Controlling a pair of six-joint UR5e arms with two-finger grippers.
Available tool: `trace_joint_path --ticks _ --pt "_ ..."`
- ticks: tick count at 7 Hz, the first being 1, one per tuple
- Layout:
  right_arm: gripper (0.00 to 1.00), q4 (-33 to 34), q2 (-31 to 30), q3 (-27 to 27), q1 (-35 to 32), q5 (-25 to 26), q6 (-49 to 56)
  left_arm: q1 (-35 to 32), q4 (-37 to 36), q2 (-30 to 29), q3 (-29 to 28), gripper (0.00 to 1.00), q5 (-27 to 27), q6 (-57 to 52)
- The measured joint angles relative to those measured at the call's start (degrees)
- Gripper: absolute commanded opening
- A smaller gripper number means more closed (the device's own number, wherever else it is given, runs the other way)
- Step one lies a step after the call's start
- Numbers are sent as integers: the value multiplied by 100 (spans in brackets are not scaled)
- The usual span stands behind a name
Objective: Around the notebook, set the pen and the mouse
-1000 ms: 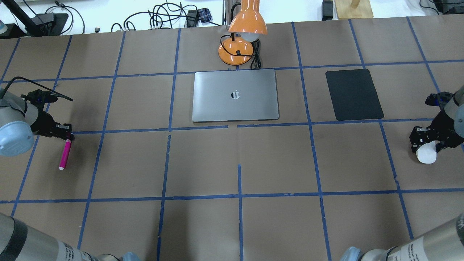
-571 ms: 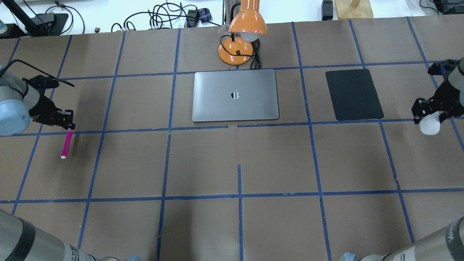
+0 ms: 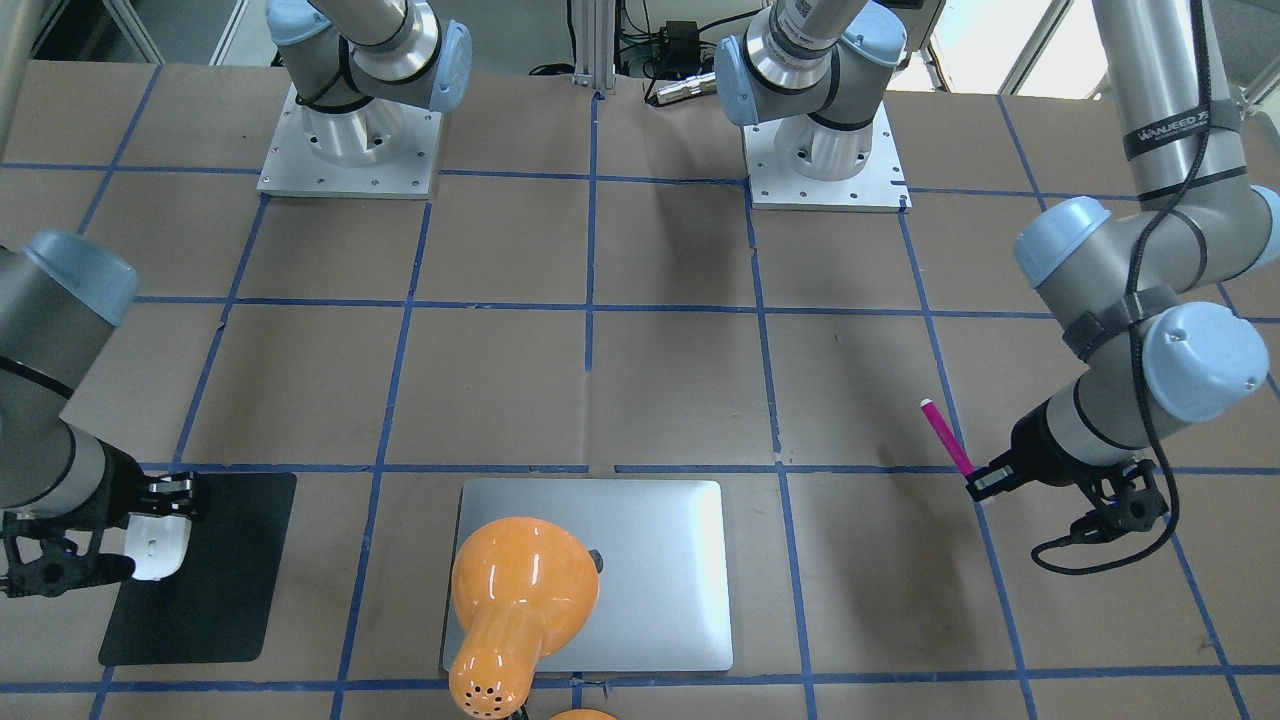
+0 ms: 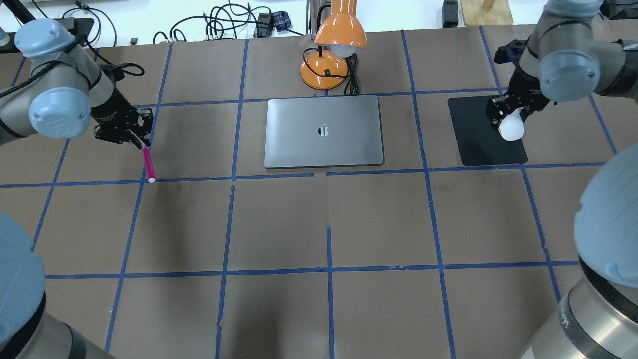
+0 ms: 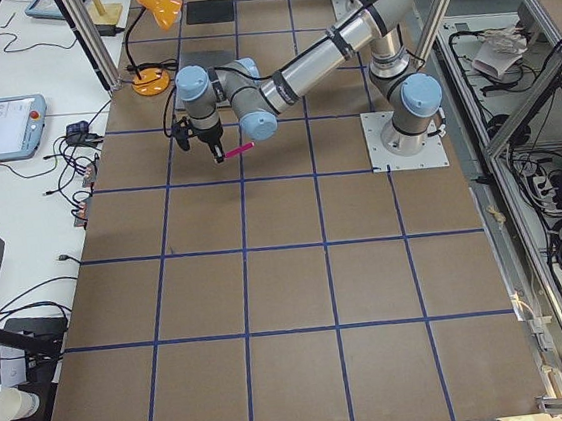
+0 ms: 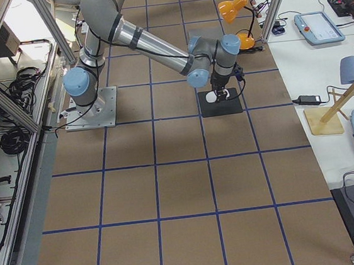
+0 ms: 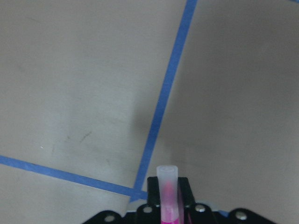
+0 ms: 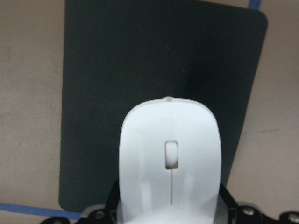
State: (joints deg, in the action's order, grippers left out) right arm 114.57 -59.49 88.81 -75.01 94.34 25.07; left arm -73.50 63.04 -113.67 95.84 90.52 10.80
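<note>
Overhead exterior view shows the carrying step in hand: the left end effector is clenched on one end of the pen, which tilts pale end outward over the tabletop, well apart from the notebook. The right end effector is clamped on the mouse above the black mat on the notebook's other side. Judged next, each arm must lower and let go beside the notebook, the pen first coming nearer; clearance above the surface is hard to read, and the mouse largely hides the right fingers.
</note>
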Motion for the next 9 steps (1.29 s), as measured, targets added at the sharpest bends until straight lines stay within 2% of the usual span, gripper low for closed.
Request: trace_joint_path --ticks 4,5,6,7,9 --pt "21 41 483 -273 -74 -6 -341 -1585 -46 -90 -9 0 -48 3806" --pt "56 41 537 -275 -75 -4 -572 -2129 -50 -100 4 0 -9 4701" --pt "100 39 569 -270 -75 -5 -763 -2668 -37 -117 19 0 36 5589" --pt "100 48 586 -273 -75 -9 -850 -3132 -14 -138 43 0 122 6349" --pt "100 39 577 -303 -75 6 -891 -3659 -19 -252 226 0 146 7585"
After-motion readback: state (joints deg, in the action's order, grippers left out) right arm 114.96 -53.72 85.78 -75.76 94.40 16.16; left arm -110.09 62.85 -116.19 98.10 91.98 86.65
